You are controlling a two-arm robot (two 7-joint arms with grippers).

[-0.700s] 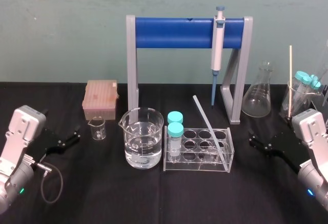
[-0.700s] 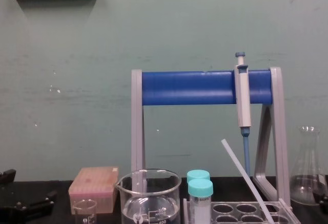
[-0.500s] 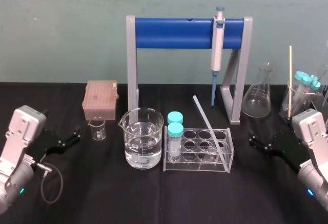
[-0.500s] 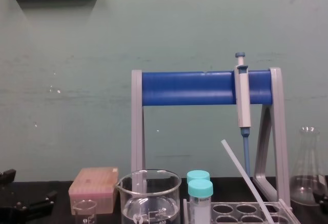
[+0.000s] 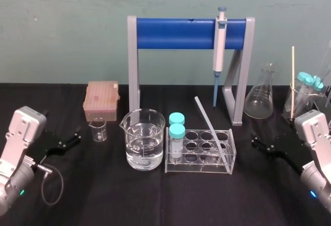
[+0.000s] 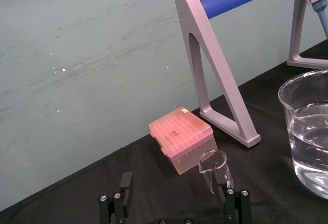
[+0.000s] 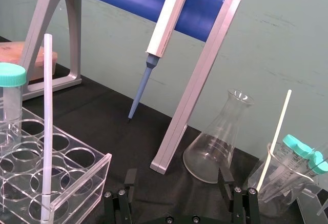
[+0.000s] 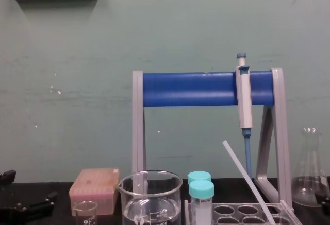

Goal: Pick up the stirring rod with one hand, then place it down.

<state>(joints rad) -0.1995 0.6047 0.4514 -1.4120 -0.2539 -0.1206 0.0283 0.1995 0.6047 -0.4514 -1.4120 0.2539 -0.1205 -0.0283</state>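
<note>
Head view: one stirring rod (image 5: 209, 127) stands in the one clear rack (image 5: 199, 168), its foot in a well at the rack's right end and its top leaning toward 11 o'clock, free of either gripper. Two teal-capped tubes (image 5: 177, 131) stand one behind the other at the rack's left end. One large beaker (image 5: 145, 139) with clear liquid sits at the rack's 9 o'clock, just beside it. One small beaker (image 5: 98, 130) and one pink tip box (image 5: 101, 100) lie farther out toward 10 o'clock. One pipette (image 5: 220, 45) hangs on the one blue-barred stand (image 5: 176, 33) at 12 o'clock, and one flask (image 5: 260, 99) sits at 2 o'clock. The left gripper (image 5: 74, 137) lies low over the black table (image 5: 103, 195) at 9 o'clock and the right gripper (image 5: 257, 142) at 3 o'clock, both well apart from the rod.

Left wrist view: the left gripper's two fingers are spread wide, with nothing between them. The small beaker and the tip box lie just ahead.

Right wrist view: the right gripper's two fingers are also spread and empty. The rod stands nearly upright in the rack, off to one side. A third beaker (image 7: 287, 180) holds three teal-capped tubes and one pale stick (image 7: 274, 134).

Chest view: the rod rises out of the rack toward 11 o'clock, its tip above and left of the pipette's tip.
</note>
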